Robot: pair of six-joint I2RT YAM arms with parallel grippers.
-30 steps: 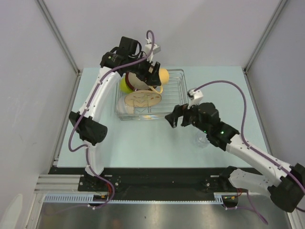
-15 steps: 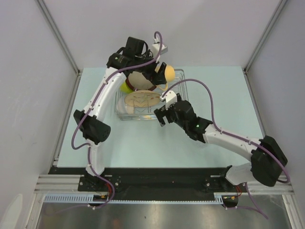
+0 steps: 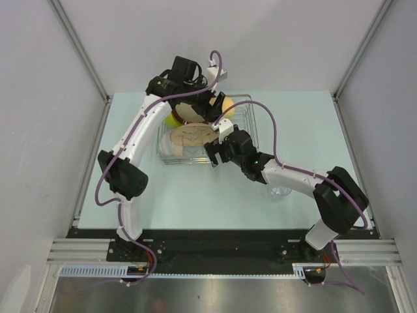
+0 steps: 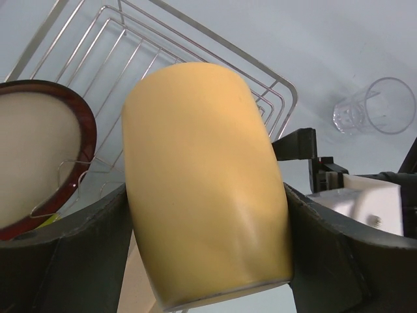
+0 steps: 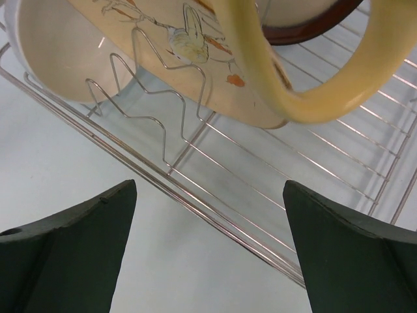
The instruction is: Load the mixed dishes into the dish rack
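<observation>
Mug (image 4: 205, 189) was clamped between my left gripper (image 4: 208, 264) fingers, hanging tilted over the rack (image 4: 195, 45), just right of the red-rimmed plate (image 4: 39, 156) standing in it. Right gripper (image 5: 208, 248) fingers were spread apart and empty over the rack's near edge, beside the leafy plate (image 5: 163, 39) slotted there. Glass (image 4: 374, 107) stood on the table (image 3: 313, 130) outside the rack, off its near right corner. Step, I judged: setting the mug in. Next move called for lowering it onto the bare wires right of the plates, handle clear of my right fingers, then letting go. Glass looked like the only dish left out.
</observation>
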